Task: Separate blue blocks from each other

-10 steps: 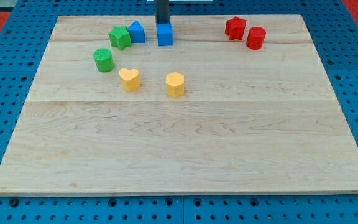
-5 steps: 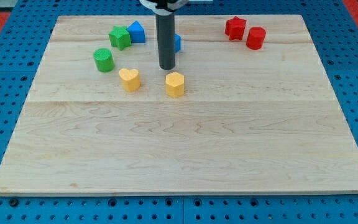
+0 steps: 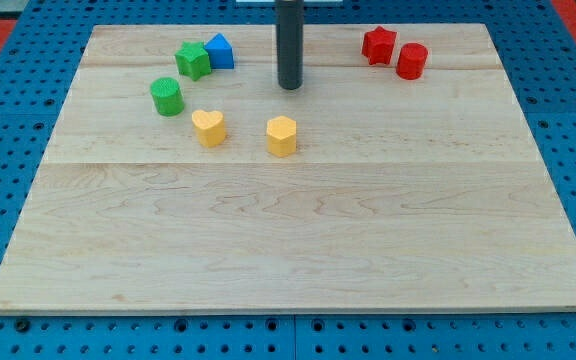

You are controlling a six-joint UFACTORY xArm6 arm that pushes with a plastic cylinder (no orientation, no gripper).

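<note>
Item: tool = plain rod, no jaws, so nothing to spread or pinch; my tip on desk, well right of blue block, which touches green block; 2nd blue not seen, poss. hidden behind rod. Step, est.: separation under way or near done; next move needs sight of 2nd blue, then a push away from the first. Nearby: yellow hexagon just below tip, yellow heart and green cylinder lower left, red star and red cylinder right, limiting rightward pushes
</note>
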